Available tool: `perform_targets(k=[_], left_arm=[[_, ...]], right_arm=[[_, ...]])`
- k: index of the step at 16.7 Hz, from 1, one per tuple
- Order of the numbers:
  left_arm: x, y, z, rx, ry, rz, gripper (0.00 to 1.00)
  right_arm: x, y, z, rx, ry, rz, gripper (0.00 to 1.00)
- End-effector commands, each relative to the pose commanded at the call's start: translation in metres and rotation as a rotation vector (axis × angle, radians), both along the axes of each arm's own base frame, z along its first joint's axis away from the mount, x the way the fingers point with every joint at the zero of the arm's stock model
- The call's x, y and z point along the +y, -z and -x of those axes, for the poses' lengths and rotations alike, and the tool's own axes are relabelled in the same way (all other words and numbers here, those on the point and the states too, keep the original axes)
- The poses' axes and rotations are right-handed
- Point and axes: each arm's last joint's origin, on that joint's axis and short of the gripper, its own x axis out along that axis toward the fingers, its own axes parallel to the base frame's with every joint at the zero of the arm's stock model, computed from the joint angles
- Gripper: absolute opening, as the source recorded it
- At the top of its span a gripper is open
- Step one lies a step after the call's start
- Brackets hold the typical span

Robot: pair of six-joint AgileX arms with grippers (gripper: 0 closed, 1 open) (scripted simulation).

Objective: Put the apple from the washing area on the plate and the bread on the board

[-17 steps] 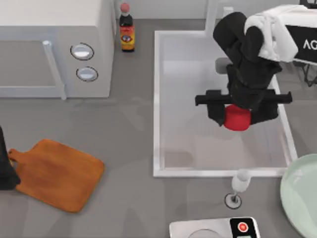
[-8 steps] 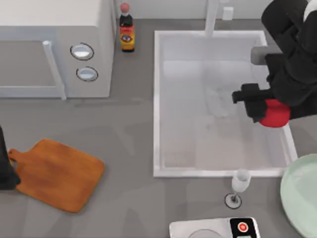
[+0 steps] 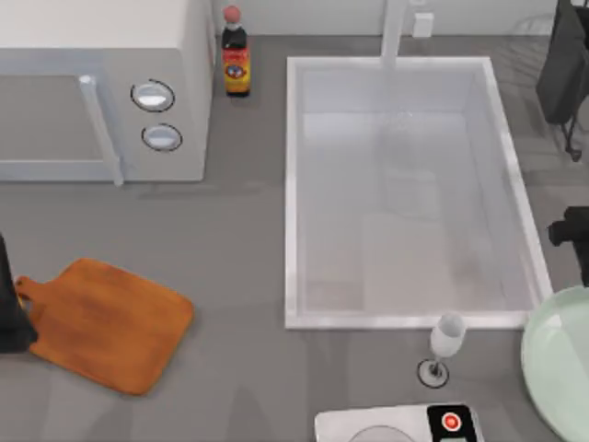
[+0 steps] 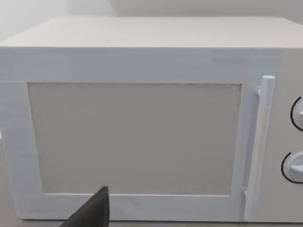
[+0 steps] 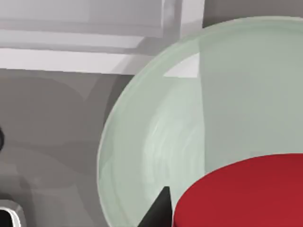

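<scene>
Currently: apple-to-plate step. Right tool (image 5: 208, 208) grasping apple (image 5: 246, 194), held above plate (image 5: 156, 127) at lower right of top view. Next: lower, release. Left tool parked lower left; grip undeterminable.

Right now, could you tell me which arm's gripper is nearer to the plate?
Right. The right gripper hangs over the plate, carrying the apple. The left arm sits parked at the table's far left edge, beside the board.
</scene>
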Motion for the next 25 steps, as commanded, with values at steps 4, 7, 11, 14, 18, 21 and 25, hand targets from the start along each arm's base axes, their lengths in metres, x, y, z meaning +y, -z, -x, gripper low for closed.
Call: perform_targets(k=[4, 7, 11, 14, 18, 21, 25], left_arm=[[0.000, 0.000, 0.000, 0.000, 0.000, 0.000, 1.00], [0.000, 0.000, 0.000, 0.000, 0.000, 0.000, 1.00], [0.000, 0.000, 0.000, 0.000, 0.000, 0.000, 1.00], [0.000, 0.000, 0.000, 0.000, 0.000, 0.000, 1.00], [0.000, 0.000, 0.000, 0.000, 0.000, 0.000, 1.00], [0.000, 0.000, 0.000, 0.000, 0.000, 0.000, 1.00], [0.000, 0.000, 0.000, 0.000, 0.000, 0.000, 1.00]], right_arm=[[-0.023, -0.001, 0.026, 0.053, 0.037, 0.009, 0.00], [-0.027, -0.001, 0.032, 0.069, 0.046, 0.010, 0.00], [-0.027, -0.001, 0.032, 0.069, 0.046, 0.010, 0.08], [-0.027, -0.001, 0.032, 0.069, 0.046, 0.010, 0.30], [-0.027, -0.001, 0.032, 0.069, 0.046, 0.010, 0.60], [-0.027, -0.001, 0.032, 0.069, 0.046, 0.010, 0.83], [-0.027, -0.001, 0.032, 0.069, 0.046, 0.010, 1.00]])
